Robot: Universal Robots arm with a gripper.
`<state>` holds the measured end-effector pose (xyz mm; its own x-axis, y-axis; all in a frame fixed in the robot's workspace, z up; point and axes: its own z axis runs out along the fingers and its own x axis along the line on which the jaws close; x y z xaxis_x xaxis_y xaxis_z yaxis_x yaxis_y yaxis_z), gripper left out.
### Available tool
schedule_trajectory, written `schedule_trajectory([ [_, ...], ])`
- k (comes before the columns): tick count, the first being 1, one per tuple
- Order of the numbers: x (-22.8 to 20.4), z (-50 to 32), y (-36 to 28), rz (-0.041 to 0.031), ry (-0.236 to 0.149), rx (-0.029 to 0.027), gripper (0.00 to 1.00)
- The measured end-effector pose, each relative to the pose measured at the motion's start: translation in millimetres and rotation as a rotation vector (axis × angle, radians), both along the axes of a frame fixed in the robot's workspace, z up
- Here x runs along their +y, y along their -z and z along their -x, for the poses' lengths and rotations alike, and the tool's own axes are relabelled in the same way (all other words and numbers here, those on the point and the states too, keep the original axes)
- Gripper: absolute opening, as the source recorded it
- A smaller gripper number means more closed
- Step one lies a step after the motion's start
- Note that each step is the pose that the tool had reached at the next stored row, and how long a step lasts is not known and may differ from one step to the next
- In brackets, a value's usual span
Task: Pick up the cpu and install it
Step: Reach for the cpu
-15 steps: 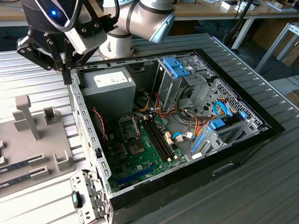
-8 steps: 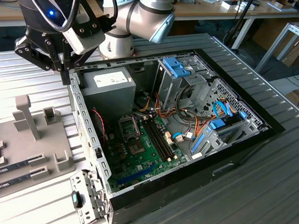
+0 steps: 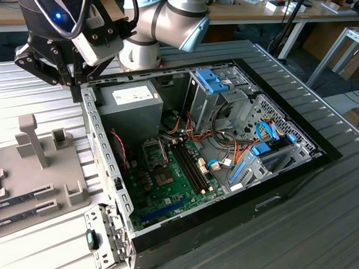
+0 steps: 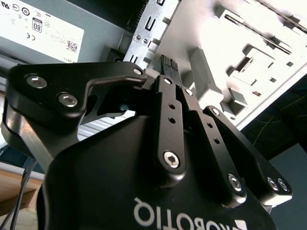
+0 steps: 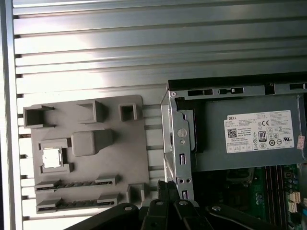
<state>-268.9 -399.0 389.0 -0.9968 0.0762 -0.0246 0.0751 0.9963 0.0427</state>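
Ribbed grey metal worktop (image 3: 300, 224) under everything. Lying flat in a square pocket of the grey fixture tray (image 5: 129, 158), silvery top up: the cpu (image 5: 51, 158), just beside a raised block (image 5: 91, 142) and near two long slots. Not yet lifted; touched by nothing. Well apart from it, inside the open computer case (image 3: 97, 143) across the middle of the exterior view: the black socket frame (image 3: 155, 153) on the green motherboard (image 3: 181, 187), near the grey power supply (image 3: 131, 104). Hovering at the upper left of the exterior view, above the case's sheet-metal corner beside the power supply: the end effector (image 3: 71, 79), fingertips (image 4: 168, 62) drawn together on nothing.

Looks like the reach toward the tray, grasp not begun. Worth spreading the fingers wide before any descent, enough to straddle the chip. Best to come straight down, centred over the pocket and squared to two opposite edges, gripping only the thin sides. Little room inside the pocket walls, so easy to snag if skewed. Worth staying clear of the raised block and of the case's edge while crossing. Light squeeze, level lift: thin and flat, hence apt to tilt or slip.
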Motion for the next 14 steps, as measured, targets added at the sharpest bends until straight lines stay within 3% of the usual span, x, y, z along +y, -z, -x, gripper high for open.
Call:
schedule_trajectory([
  [14, 0.0, 7.7, 0.1, 0.0000, 0.000, 0.0000, 0.11],
])
